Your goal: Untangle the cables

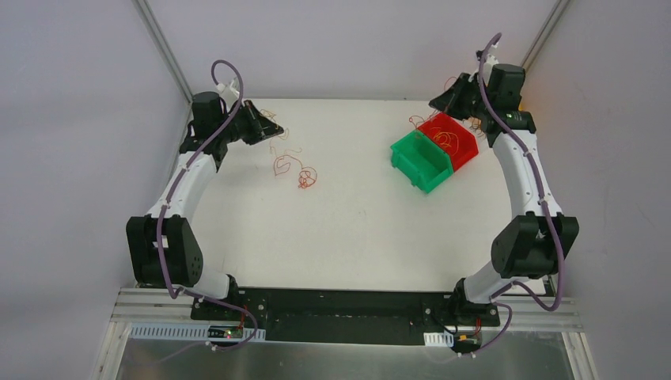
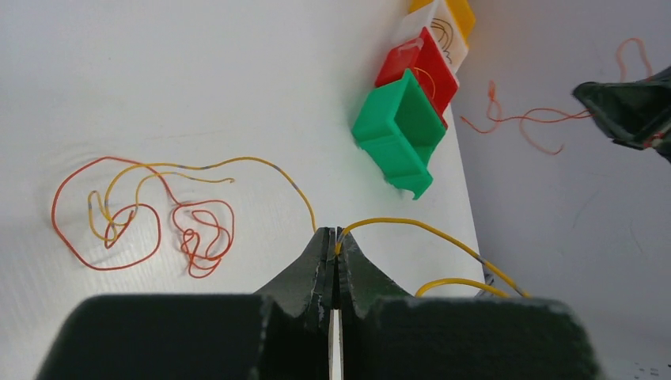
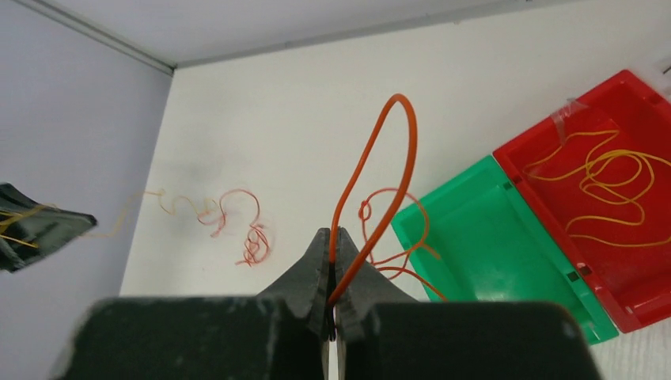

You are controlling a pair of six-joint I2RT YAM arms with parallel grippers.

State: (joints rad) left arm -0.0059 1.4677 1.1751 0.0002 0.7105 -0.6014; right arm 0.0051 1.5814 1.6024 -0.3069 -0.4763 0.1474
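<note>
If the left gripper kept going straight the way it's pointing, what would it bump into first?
Probably the green bin, which sits just right of dead ahead of the left gripper. Only bare white table lies between. Depth is hard to judge, so it might slip past it.

Red, orange and yellow cables point(image 2: 202, 237); green bin point(image 1: 423, 160); red bin point(image 1: 466, 157).

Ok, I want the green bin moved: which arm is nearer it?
Right. The right arm has its jaws just behind the red bin beside the green bin; the left arm has its jaws across the table, by the loose wires.
</note>
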